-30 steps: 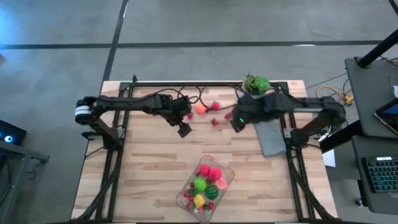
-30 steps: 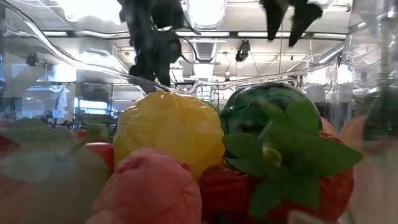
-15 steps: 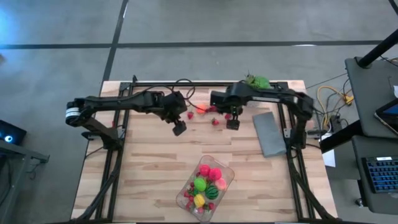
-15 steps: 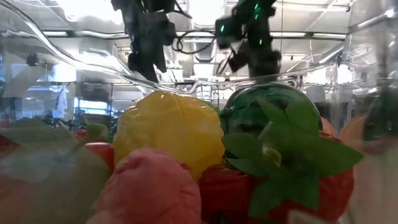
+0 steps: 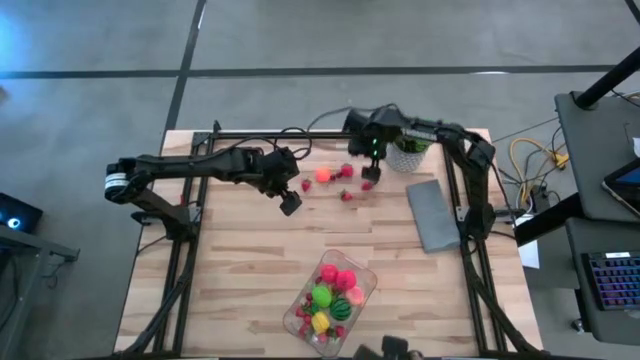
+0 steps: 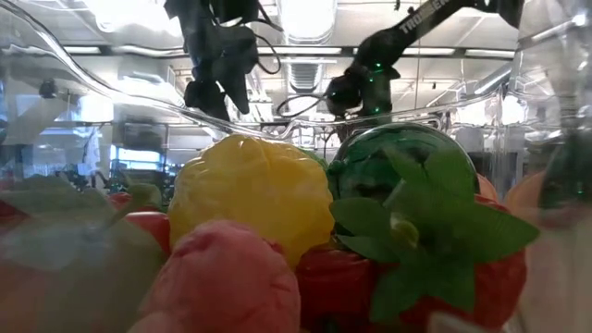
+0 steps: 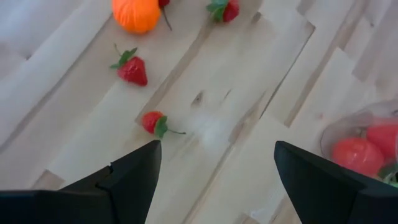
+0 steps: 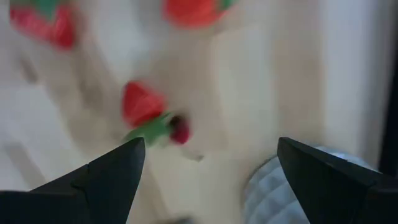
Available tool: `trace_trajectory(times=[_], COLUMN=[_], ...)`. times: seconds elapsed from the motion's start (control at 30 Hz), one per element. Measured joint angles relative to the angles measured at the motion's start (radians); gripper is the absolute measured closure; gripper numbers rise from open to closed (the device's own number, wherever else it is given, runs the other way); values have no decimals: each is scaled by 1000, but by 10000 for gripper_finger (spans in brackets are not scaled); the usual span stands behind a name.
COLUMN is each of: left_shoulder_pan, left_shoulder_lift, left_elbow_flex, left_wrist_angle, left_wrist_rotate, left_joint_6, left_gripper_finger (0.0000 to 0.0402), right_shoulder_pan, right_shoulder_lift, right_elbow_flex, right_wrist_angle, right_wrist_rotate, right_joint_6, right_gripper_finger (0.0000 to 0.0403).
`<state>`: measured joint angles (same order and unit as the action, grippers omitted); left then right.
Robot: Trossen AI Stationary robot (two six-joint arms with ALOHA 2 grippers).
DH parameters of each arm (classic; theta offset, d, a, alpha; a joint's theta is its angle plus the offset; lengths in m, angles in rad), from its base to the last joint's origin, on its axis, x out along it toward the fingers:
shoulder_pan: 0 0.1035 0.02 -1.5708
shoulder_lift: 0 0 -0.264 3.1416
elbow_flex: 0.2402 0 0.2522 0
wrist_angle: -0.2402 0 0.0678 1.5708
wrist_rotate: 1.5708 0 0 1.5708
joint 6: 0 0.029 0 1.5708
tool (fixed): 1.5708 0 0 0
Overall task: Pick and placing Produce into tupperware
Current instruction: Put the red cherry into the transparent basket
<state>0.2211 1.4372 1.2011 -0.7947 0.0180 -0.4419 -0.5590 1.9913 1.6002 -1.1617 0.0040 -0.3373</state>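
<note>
The clear tupperware (image 5: 330,292) stands near the table's near edge, holding yellow (image 6: 250,199), dark green (image 6: 398,166), pink and red produce. Loose produce lies near the far edge: an orange piece (image 5: 323,175) and red berries (image 5: 347,195). My left gripper (image 5: 290,206) hovers open, to the left of and nearer than them. Its wrist view shows the orange piece (image 7: 135,12) and berries (image 7: 155,122) ahead of the left gripper (image 7: 214,149). My right gripper (image 5: 368,182) is open over a berry (image 8: 143,106) that lies between the right gripper's (image 8: 211,146) fingers' lines, untouched.
A flat grey slab (image 5: 432,215) lies on the table's right part. A leafy green plant in a white pot (image 5: 408,152) stands at the far edge, just right of my right gripper. Bare wood lies between the loose berries and the tupperware.
My right arm has swung from over the grey slab toward the far edge; its gripper has moved toward the far edge and down, over the berries beside the plant. The slab is uncovered now. My left gripper has stayed about where it was.
</note>
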Motion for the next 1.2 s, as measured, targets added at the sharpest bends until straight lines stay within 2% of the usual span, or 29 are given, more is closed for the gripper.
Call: trace_trajectory(times=[0.17, 0.3, 0.53, 0.67, 0.77, 1.2], left_shoulder_pan=[2, 2, 2, 2, 2, 2], left_shoulder_lift=[0, 0, 0, 0, 0, 0], left_elbow_flex=[-25, -46, -49, -49, -49, -49], left_wrist_angle=[1, 0, 1, 0, 0, 0], left_wrist_rotate=[-1, -31, -80, -81, -82, -133], left_joint_6=[-29, -66, -51, -45, -30, 79], left_gripper_finger=[104, 104, 104, 104, 104, 104], right_shoulder_pan=[-77, -91, -18, 9, 11, 22], right_shoulder_lift=[-17, -20, -20, -15, -13, -12], right_elbow_flex=[-3, -19, -71, -101, -113, -132], right_wrist_angle=[16, 17, -11, -8, 4, 81], right_wrist_rotate=[-26, -35, -51, 20, 47, 41], right_joint_6=[-36, -49, -136, -211, -214, -289], right_gripper_finger=[45, 45, 45, 45, 45, 45])
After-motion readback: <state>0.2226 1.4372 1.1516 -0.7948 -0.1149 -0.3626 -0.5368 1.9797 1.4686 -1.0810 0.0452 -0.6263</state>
